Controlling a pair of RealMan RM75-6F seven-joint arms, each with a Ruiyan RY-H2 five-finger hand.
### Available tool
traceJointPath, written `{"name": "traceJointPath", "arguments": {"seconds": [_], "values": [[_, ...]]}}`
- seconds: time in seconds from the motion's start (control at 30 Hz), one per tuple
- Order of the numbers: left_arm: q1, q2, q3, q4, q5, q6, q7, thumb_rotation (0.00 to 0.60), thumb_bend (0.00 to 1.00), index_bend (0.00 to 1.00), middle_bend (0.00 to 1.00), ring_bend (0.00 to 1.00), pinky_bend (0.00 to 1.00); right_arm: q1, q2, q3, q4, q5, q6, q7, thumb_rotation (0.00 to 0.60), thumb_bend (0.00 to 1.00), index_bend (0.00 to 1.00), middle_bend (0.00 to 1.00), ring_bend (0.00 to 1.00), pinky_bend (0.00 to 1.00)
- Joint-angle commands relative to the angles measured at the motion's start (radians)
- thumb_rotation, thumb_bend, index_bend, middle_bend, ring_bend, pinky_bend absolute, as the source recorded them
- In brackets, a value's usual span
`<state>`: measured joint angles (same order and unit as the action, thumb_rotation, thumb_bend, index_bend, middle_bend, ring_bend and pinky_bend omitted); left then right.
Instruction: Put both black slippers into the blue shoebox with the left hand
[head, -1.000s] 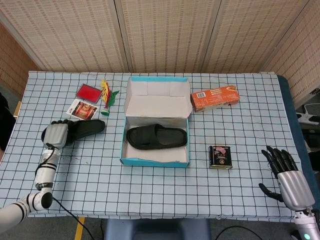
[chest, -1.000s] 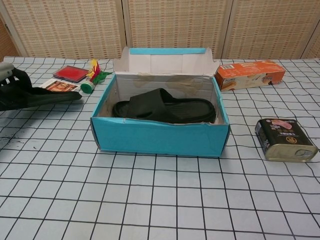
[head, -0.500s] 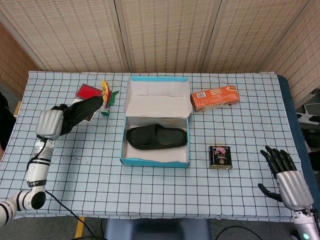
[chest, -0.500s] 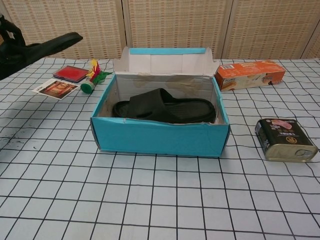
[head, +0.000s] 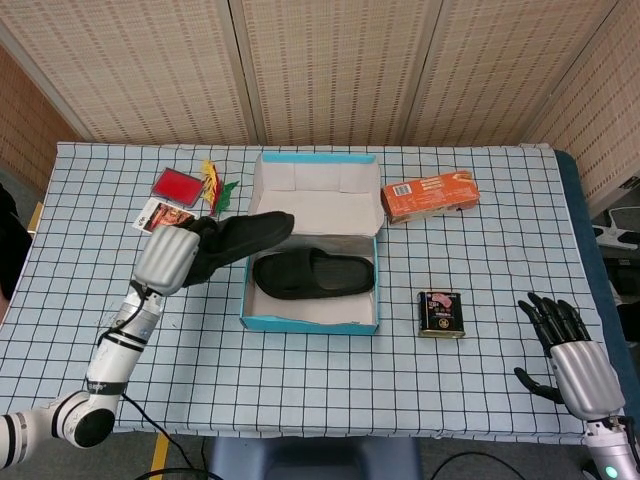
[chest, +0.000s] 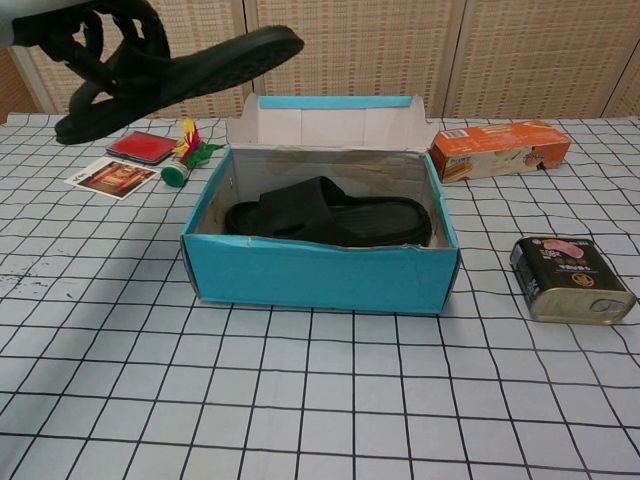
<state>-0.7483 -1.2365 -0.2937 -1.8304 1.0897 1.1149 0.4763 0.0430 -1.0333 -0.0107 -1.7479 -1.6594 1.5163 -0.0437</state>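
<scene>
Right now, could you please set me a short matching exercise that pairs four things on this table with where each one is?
Things:
1. slipper in the box
2. second slipper
3. orange carton
4. dark tin

Places:
A. held in the air by the left hand, toe over the shoebox's left wall
B. lying flat inside the blue shoebox
C. on the cloth to the right of the box's near corner
D. on the cloth beside the box's raised lid, at the far right

Pairs: 1-B, 2-A, 3-D, 4-C
</scene>
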Motion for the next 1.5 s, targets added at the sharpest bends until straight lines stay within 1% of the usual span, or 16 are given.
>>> {"name": "traceJointPath", "arguments": {"seconds": [0.03,0.13,0.27,0.33,0.47,0.6,0.73,0.83,0.97,1.17,1.5], "values": [[-0.104,0.021,-0.033,-0.078,-0.116,-0.093,0.118,0.6,0.85,0.76,0.73,0.65,0.62,0.001,0.002,0.0,0.001,0.001,-0.002,0.004,0.6,0.12,0.0,0.0,0.0,0.0],[-0.166,0.029,-0.068,-0.11,-0.225,-0.154,0.12,0.6,0.85,0.76,0.73,0.65,0.63,0.001,0.006,0.0,0.001,0.005,-0.003,0.009,0.599,0.12,0.0,0.0,0.0,0.0],[-0.24,0.05,-0.097,-0.135,-0.368,-0.257,0.073,0.6,0.85,0.76,0.73,0.65,0.62,0.002,0.008,0.002,0.003,0.008,-0.003,0.016,0.599,0.12,0.0,0.0,0.0,0.0],[-0.279,0.054,-0.094,-0.128,-0.417,-0.288,0.072,0.6,0.85,0.76,0.73,0.65,0.62,0.003,0.008,0.002,0.004,0.009,-0.005,0.018,0.6,0.12,0.0,0.0,0.0,0.0],[-0.336,0.039,-0.073,-0.11,-0.461,-0.31,0.073,0.6,0.84,0.76,0.73,0.65,0.62,0.004,0.009,0.003,0.005,0.011,-0.006,0.022,0.6,0.12,0.0,0.0,0.0,0.0],[-0.375,0.011,-0.044,-0.067,-0.473,-0.333,0.053,0.6,0.84,0.76,0.73,0.65,0.62,0.004,0.011,0.005,0.006,0.015,-0.004,0.026,0.6,0.12,0.0,0.0,0.0,0.0],[-0.398,-0.01,-0.028,-0.028,-0.487,-0.378,0.002,0.6,0.84,0.76,0.73,0.65,0.62,0.004,0.011,0.005,0.006,0.015,-0.004,0.027,0.599,0.12,0.0,0.0,0.0,0.0],[-0.421,-0.02,-0.006,0.009,-0.489,-0.405,-0.01,0.6,0.84,0.76,0.73,0.65,0.62,0.005,0.01,0.006,0.006,0.015,-0.005,0.025,0.599,0.12,0.0,0.0,0.0,0.0],[-0.445,-0.017,0.023,0.032,-0.517,-0.45,-0.038,0.6,0.84,0.76,0.73,0.65,0.62,0.004,0.009,0.008,0.007,0.02,-0.004,0.024,0.599,0.12,0.0,0.0,0.0,0.0],[-0.465,-0.018,0.066,0.067,-0.499,-0.494,-0.074,0.6,0.84,0.76,0.73,0.65,0.62,0.006,0.008,0.007,0.007,0.021,-0.008,0.023,0.599,0.12,0.0,0.0,0.0,0.0],[-0.488,-0.071,0.116,0.142,-0.443,-0.556,-0.149,0.6,0.84,0.76,0.73,0.65,0.62,0.003,0.008,0.01,0.007,0.026,0.0,0.022,0.6,0.12,0.0,0.0,0.0,0.0]]}}
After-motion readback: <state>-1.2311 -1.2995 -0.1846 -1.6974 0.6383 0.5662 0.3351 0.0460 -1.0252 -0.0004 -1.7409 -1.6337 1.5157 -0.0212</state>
